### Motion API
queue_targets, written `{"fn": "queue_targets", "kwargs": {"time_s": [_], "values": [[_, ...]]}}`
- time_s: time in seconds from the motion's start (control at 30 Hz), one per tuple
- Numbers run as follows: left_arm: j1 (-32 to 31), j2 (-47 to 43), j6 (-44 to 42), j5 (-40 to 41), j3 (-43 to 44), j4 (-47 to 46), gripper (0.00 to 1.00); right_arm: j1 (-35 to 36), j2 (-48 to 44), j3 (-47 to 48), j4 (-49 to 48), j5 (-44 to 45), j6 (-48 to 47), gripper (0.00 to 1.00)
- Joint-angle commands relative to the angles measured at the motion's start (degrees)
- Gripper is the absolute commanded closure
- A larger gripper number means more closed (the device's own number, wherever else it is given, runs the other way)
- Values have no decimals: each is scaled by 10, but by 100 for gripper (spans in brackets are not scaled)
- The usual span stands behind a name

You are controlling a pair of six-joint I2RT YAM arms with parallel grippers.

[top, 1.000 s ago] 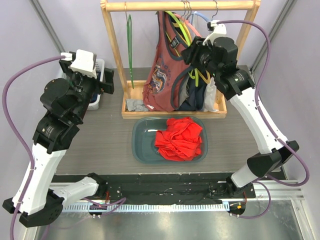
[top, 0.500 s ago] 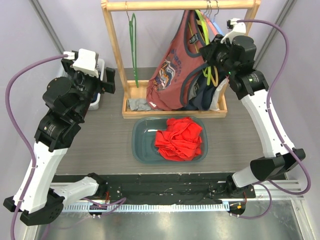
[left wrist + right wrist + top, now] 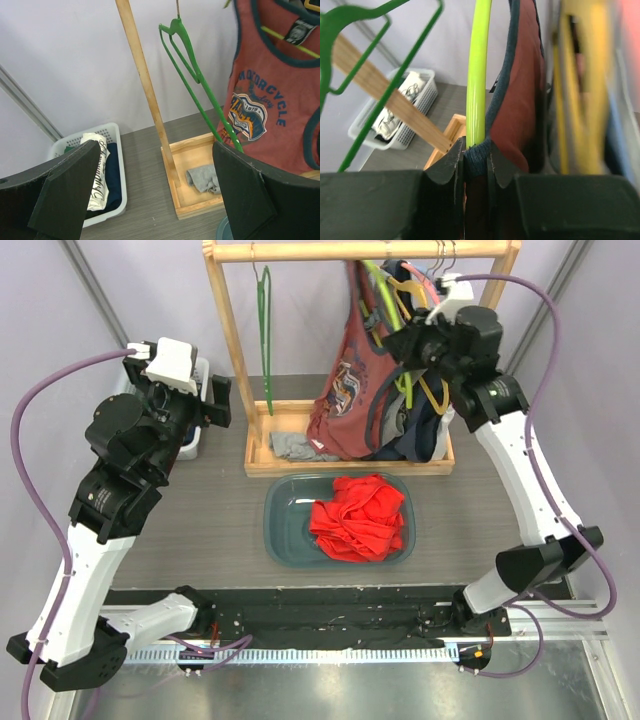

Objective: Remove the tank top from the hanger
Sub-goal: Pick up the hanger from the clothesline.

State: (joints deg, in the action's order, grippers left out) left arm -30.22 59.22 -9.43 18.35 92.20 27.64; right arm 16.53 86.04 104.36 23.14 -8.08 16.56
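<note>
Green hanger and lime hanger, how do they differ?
The dark green hanger is bare; the lime hanger carries the red tank top. The green one hangs alone at the left; the lime one sits among other hangers, where the right hand pinches the top's trim. Both hang from the wooden rail.

In the right wrist view the yellow plastic hanger point(image 3: 597, 110) and the pale blue streak point(image 3: 620, 150) beside it were too blurred to identify. The left wrist view's top and right edges cut off the red printed tank top point(image 3: 270, 110). From above, the left arm point(image 3: 120, 475) hid most of the white slatted basket point(image 3: 189, 447).
</note>
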Motion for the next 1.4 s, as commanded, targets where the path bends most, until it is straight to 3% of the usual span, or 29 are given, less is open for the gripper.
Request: {"fn": "queue_targets", "kwargs": {"time_s": [0.0, 0.33, 0.73, 1.03, 1.37], "values": [[5, -8, 2, -6, 3, -25, 0, 67, 45, 100, 3, -21, -62, 99], [7, -10, 1, -3, 3, -25, 0, 85, 48, 151, -7, 0, -75, 99], [8, -13, -1, -1, 3, -25, 0, 85, 10, 212, -21, -70, -43, 99], [10, -17, 4, -3, 3, -25, 0, 85, -91, 132, -48, -127, -10, 99], [12, -17, 14, -11, 11, -18, 0, 85, -198, -62, -25, -154, 9, 99]]}}
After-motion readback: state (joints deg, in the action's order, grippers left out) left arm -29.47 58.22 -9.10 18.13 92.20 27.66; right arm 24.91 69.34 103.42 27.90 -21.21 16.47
